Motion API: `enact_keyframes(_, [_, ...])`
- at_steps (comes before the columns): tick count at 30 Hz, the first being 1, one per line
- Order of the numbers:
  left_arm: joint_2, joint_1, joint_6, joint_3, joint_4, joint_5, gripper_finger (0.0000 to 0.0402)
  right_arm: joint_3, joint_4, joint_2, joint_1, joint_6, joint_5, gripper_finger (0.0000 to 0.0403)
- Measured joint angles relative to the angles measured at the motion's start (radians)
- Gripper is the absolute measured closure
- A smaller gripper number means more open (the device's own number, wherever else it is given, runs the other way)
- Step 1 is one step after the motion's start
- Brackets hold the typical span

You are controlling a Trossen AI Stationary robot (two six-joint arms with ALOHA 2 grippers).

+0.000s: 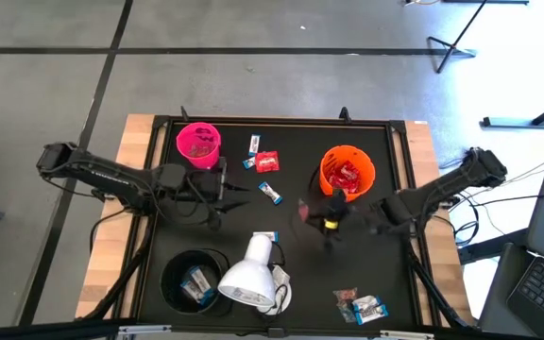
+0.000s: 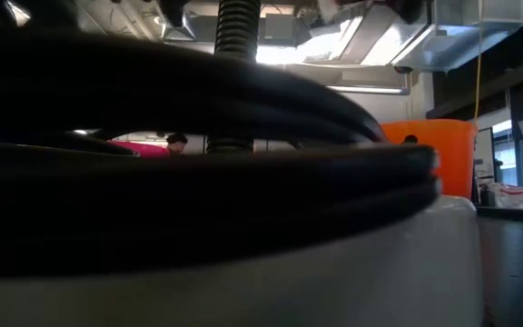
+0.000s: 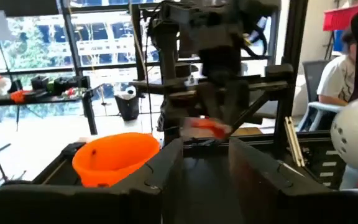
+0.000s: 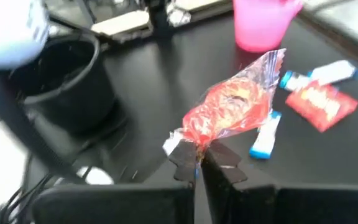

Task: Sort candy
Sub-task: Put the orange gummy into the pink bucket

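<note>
The right claw (image 4: 199, 163) pinches a crinkly red clear-ended candy packet (image 4: 232, 112) above the matte black counter (image 4: 142, 106); the left claw (image 3: 205, 171) sits half-open, empty.

Around the white lamp head (image 1: 246, 280) near the desk's (image 1: 291, 269) front edge, room is tight: the black cup (image 1: 193, 280) stands just beside it on one side, and loose candy (image 1: 363, 306) lies well off on the other. Beyond the lamp head, the mid-desk strip is crossed by the left end effector (image 1: 237, 187) and the right end effector (image 1: 302, 210), which is closed on a red packet (image 4: 234, 112) beside the orange cup (image 1: 348, 172). A blue-and-white candy packet lies between lamp head and that strip
</note>
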Motion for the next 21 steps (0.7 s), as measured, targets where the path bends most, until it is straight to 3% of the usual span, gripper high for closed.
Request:
enact_keyframes(9, [0.145,0.021,0.060,0.205,-0.114,0.009,0.0214,0.000,0.140,0.004,-0.127,-0.269,0.030,0.0389])
enact_keyframes(16, [0.224,0.078,-0.131,0.311,-0.125,0.008,0.0182,0.000,0.137,0.014,-0.131,-0.403,0.257,0.0388])
enact_keyframes(21, [0.283,0.107,-0.258,0.359,-0.128,-0.013,0.0183,0.000,0.166,0.054,-0.131,-0.460,0.330,0.0388])
